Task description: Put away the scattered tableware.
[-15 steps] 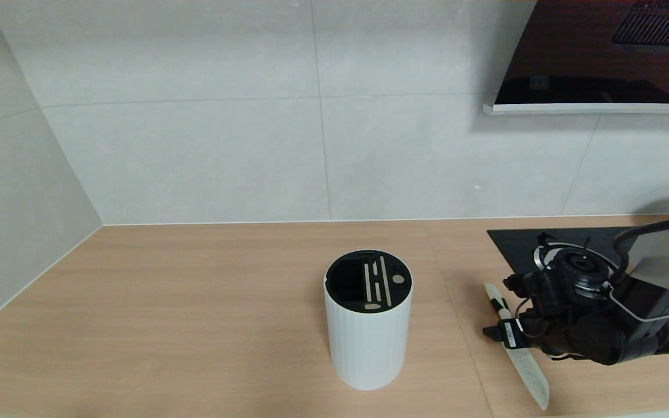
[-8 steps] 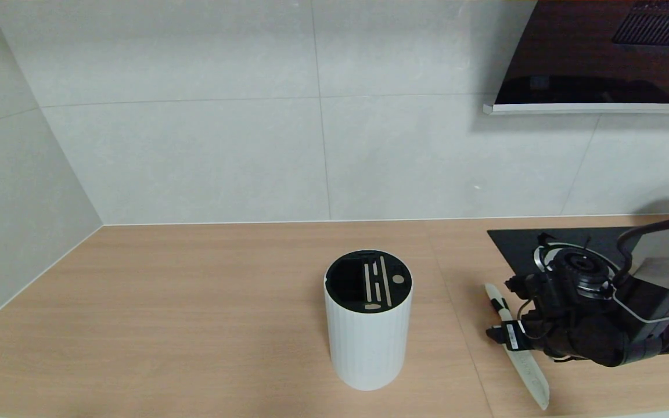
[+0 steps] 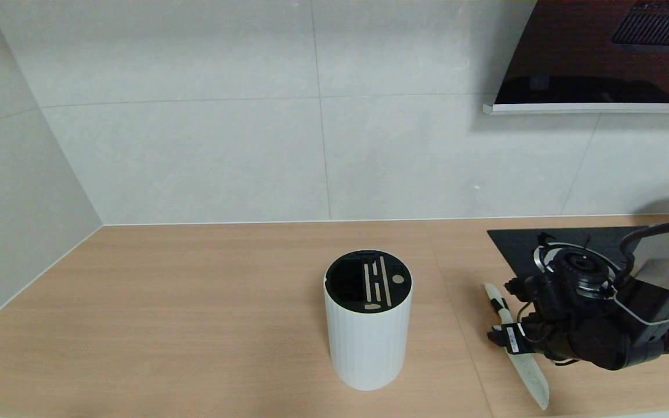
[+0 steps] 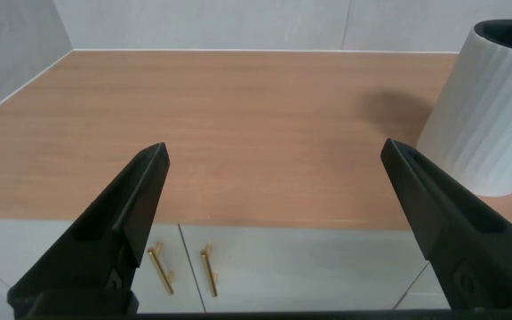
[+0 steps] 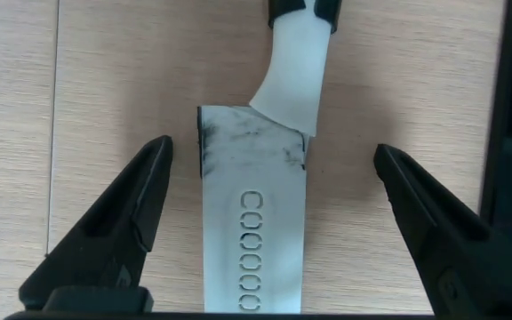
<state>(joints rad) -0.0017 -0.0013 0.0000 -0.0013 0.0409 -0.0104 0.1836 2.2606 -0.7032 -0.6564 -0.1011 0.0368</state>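
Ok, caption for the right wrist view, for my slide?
Right gripper, jaws open, astride the white knife lying flat on the wooden countertop.

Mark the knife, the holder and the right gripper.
knife (image 5: pixel 254 222), right wrist view, on the blade.
holder (image 3: pixel 368 342), head view, on its ribbed side wall.
right gripper (image 5: pixel 272 149), right wrist view, midway between its open jaws.

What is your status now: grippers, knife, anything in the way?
Right gripper open over knife, straddling its blade. Left gripper open near counter edge. Knife flat on counter, right of holder; nothing between them.
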